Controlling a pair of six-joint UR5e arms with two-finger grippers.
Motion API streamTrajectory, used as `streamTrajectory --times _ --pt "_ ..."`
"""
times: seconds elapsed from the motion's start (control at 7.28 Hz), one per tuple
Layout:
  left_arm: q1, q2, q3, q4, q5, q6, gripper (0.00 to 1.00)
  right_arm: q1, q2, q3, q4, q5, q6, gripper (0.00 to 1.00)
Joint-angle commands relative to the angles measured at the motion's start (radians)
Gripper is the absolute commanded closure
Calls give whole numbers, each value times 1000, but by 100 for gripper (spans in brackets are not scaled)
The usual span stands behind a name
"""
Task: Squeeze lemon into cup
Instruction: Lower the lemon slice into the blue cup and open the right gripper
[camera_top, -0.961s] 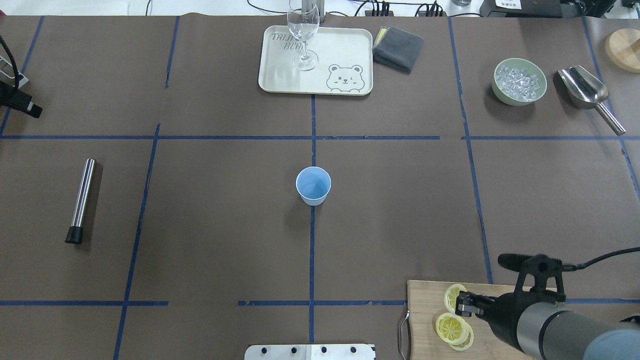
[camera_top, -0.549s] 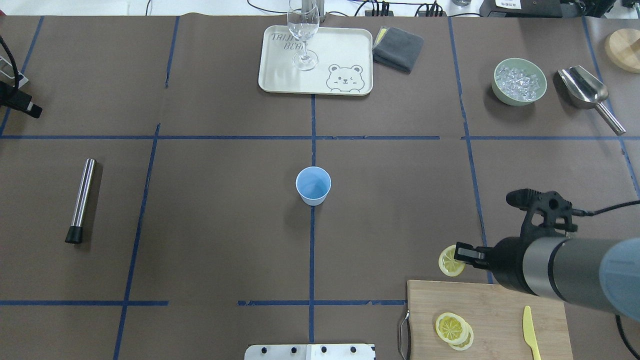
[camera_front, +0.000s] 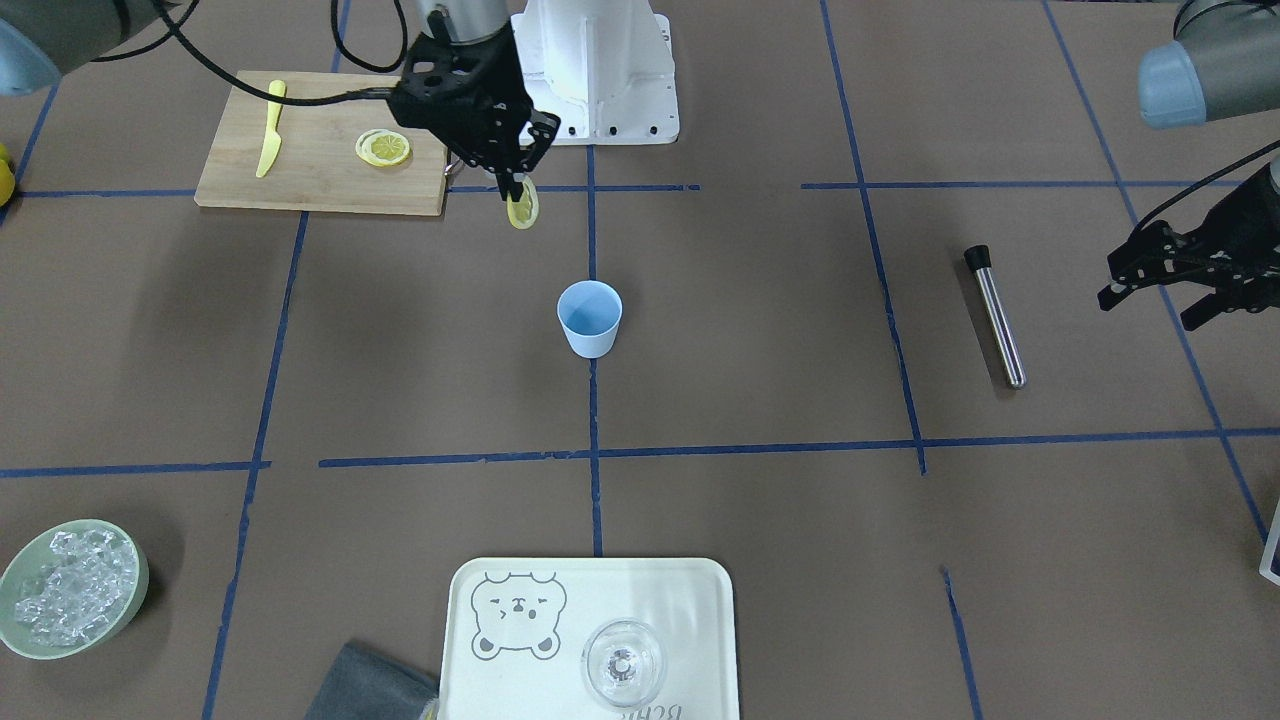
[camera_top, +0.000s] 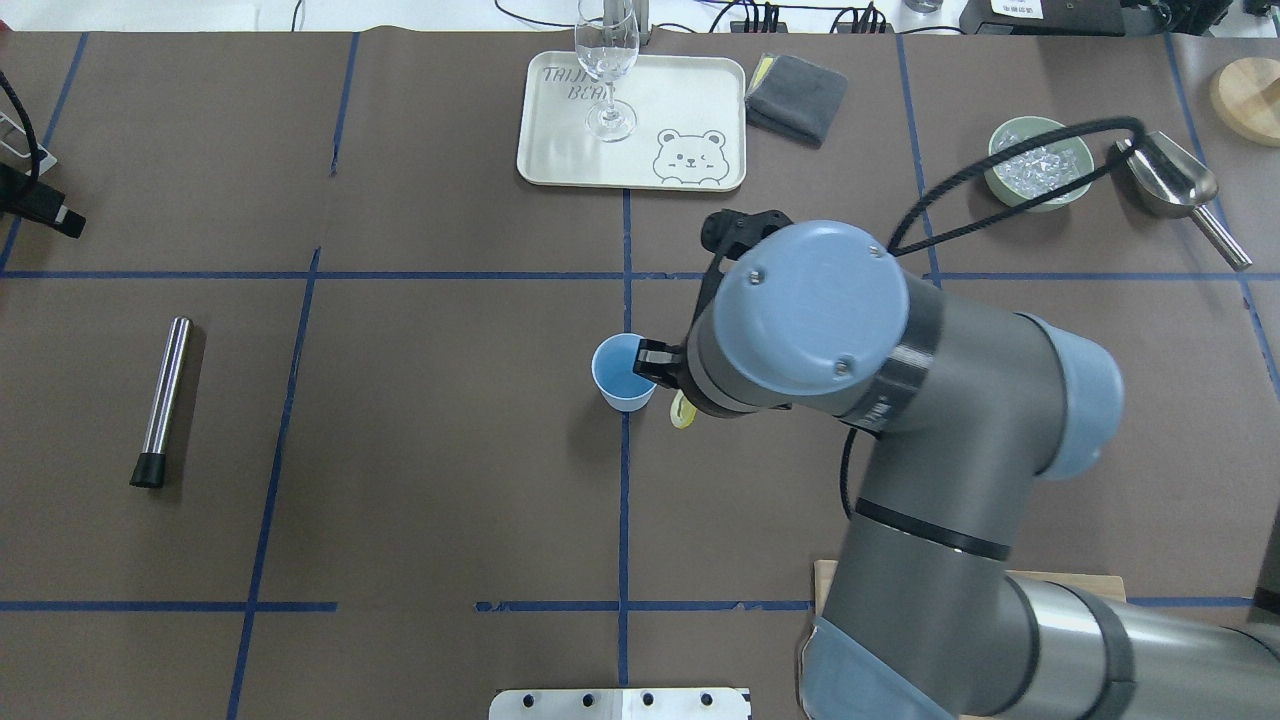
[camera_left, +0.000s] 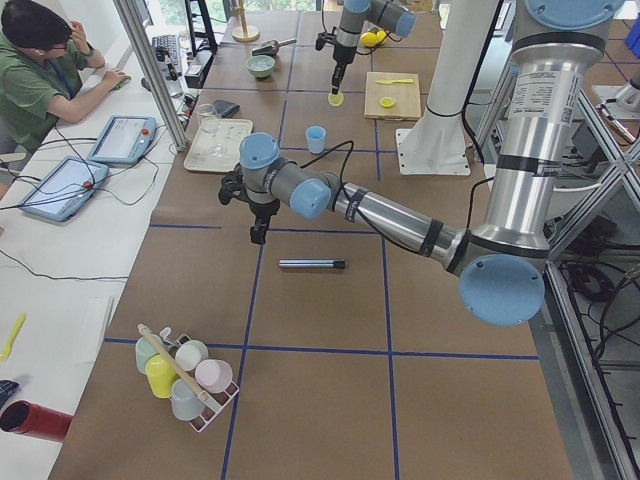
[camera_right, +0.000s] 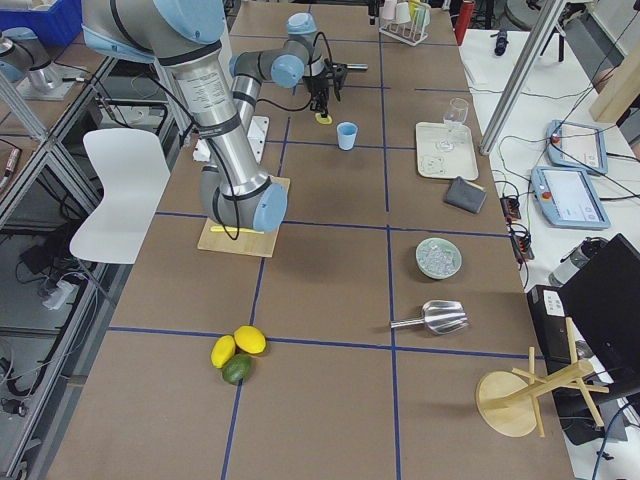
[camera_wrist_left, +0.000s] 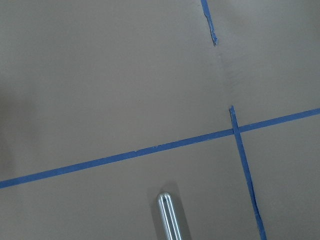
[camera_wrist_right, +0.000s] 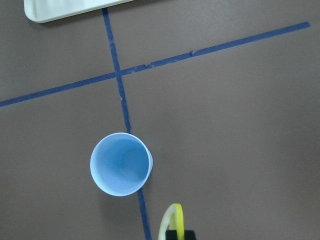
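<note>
Right gripper (camera_front: 515, 185) pinches lemon (camera_front: 521, 209) edge-on, upper centre, short of cup (camera_front: 589, 318) at mid-frame. Centre the slice over the mouth before letting go, else it misses. Left gripper (camera_front: 1150, 300) at right edge, spread wide.

A wine glass (camera_top: 606, 75) stands on the bear tray (camera_top: 690, 95), grey cloth (camera_top: 797, 95) just beside; a steel rod (camera_top: 166, 395) lies well apart
</note>
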Motion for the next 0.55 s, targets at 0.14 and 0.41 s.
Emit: streamTrajectory --times 0.14,0.41 --pt "0 -1 -1 0 0 0 0 -5 117 -223 125 -41 -68 100" --pt "0 0 -1 0 0 0 0 3 151 -325 189 -49 -72 100"
